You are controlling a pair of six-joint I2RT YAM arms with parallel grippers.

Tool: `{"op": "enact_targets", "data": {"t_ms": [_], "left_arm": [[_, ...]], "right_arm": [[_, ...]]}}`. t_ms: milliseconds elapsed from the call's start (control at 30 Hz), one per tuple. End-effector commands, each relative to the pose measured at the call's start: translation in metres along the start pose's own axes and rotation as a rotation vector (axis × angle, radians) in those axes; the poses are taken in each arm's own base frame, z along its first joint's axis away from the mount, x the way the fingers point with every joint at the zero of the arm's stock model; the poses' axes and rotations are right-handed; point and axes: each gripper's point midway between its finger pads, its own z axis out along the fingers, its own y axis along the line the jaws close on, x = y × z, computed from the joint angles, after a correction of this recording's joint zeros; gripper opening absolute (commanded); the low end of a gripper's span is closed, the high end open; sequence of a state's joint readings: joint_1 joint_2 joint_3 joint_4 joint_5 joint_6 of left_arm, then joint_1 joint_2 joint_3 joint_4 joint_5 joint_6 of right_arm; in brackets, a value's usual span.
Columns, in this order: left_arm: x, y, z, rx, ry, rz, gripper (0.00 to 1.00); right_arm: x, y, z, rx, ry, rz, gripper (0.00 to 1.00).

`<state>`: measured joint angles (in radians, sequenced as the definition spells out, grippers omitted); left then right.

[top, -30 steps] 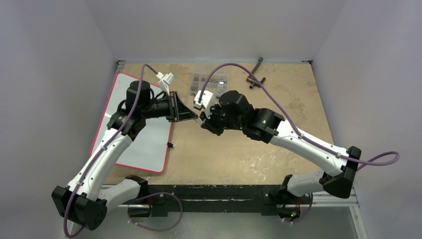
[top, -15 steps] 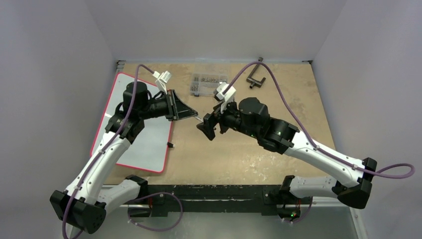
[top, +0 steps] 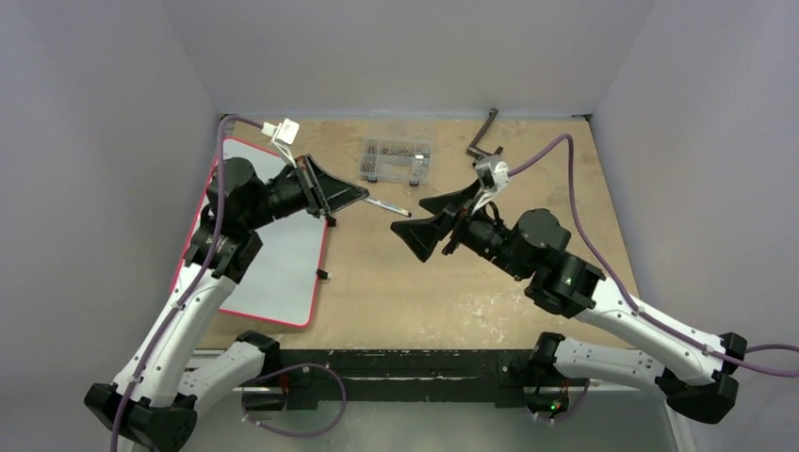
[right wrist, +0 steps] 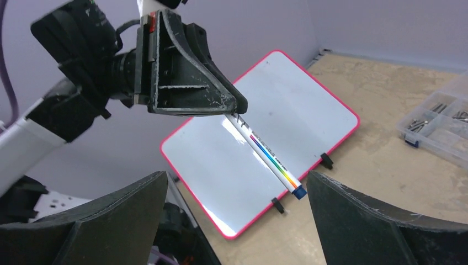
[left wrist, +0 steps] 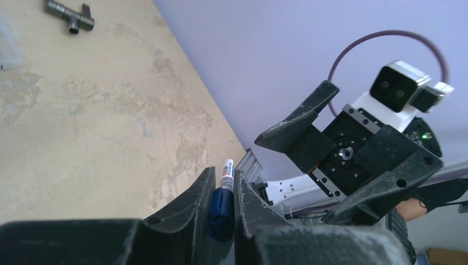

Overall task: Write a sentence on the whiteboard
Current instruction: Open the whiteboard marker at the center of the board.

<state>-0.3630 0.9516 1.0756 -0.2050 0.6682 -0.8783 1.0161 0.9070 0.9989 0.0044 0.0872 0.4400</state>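
Leftmost, the whiteboard (top: 283, 264) lies flat on the table (top: 452, 292), with its red rim along the table's left edge. Two small black clips (right wrist: 326, 161) sit on its right side, and the left arm (top: 203, 282) reaches over it. The right wrist view shows the board's face as plain white, where the top view half hides it behind the arm.

Just past the board's far right corner, the left gripper (top: 363, 195) has its fingers clamped on a marker (top: 388, 207), held above the table and pointing rightward, away from the board. The left wrist view shows a blue section pinched between the fingers. The right wrist view shows what that one cannot: the white barrel with a rainbow stripe and a blue end.

Farther from the board, toward the back wall, a clear compartment box (top: 397, 160) holds small metal parts in several of its cells.

Right of the marker, the right gripper (top: 408, 217) faces the board with its fingers spread wide. The marker's free end points into the gap, apart from both fingers. Farthest from the board, a dark T-shaped tool (top: 483, 143) lies near the back edge.
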Motion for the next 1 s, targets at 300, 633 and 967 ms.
{"op": "enact_targets", "data": {"t_ms": [300,633,967], "left_arm": [[-0.056,-0.07,-0.032,0.217,-0.341,-0.044,0.0],[-0.057,-0.083,-0.038,0.294,-0.365,-0.029,0.0],[-0.053,-0.081,-0.036,0.342,-0.361,-0.062,0.0]], "right_arm": [[-0.049,0.034,-0.003,-0.187,-0.24,0.296,0.99],[-0.066,0.06,0.036,-0.327,-0.272,0.32,0.88],[-0.085,0.074,0.038,-0.416,-0.289,0.308,0.73]]}}
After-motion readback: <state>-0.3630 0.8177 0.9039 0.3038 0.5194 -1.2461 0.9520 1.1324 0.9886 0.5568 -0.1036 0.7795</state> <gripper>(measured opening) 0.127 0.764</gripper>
